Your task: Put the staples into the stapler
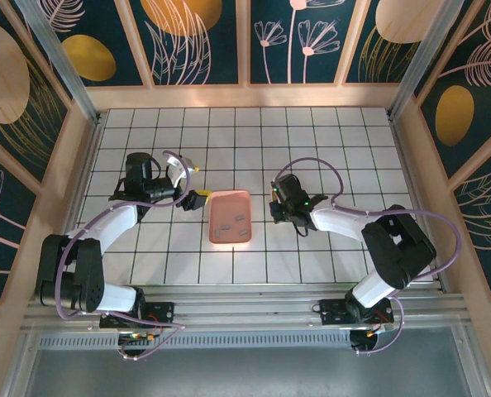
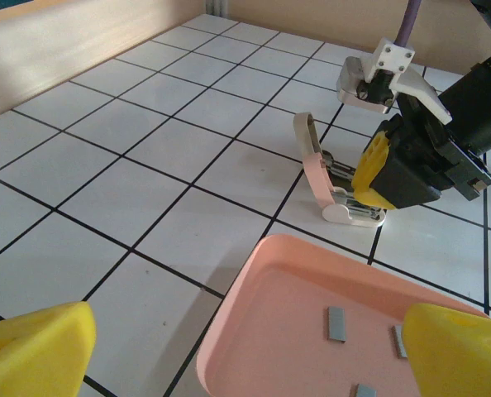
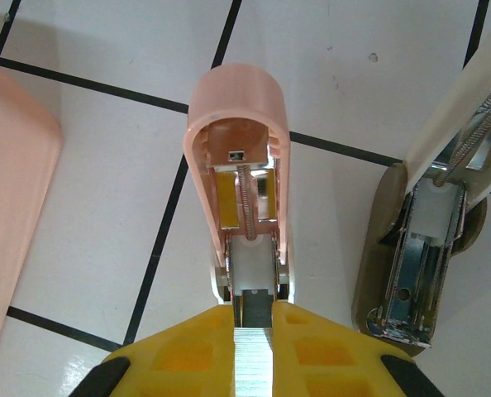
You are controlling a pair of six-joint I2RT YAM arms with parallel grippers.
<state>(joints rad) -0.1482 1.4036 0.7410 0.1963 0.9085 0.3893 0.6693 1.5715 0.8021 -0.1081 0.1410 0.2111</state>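
The stapler [image 3: 237, 157] stands on the tiles with its pale pink lid swung up, showing the spring and silvery channel; the left wrist view shows the stapler [image 2: 326, 184] beyond the tray. My right gripper [image 3: 254, 318] is at the channel's near end, shut on a ribbed silvery strip of staples [image 3: 254, 364]. From the side, the right gripper [image 2: 376, 186] hangs low over the stapler's base. More staples [image 2: 336, 323] lie loose in the salmon-pink tray [image 2: 254, 273]. My left gripper [image 2: 245, 343] hovers open by the tray's far left corner, with nothing between its yellow fingers [image 2: 32, 351].
The tray [image 1: 229, 196] lies mid-table between the left gripper [image 1: 197, 199] and the right gripper [image 1: 275, 205]. A darker beige, stapler-like shape [image 3: 415, 248] stands just right of the stapler in the right wrist view. Wooden walls [image 1: 78, 165] ring the tiled floor.
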